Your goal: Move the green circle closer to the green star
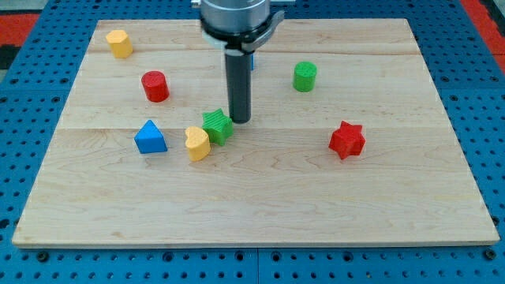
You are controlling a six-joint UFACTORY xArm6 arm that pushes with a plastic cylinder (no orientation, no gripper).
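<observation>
awaiting start: green circle [304, 76] well apart from green star [217, 126], unmoved toward it; my tip [240, 121], a bare rod holding nothing, just beside the star.

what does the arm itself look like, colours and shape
From a round grey metallic housing at the view's top, ringed by a black collar, a straight dark cylindrical rod hangs down. My tip is its blunt lower end. A sliver of blue shows behind the rod. No cables or markings are visible.
</observation>
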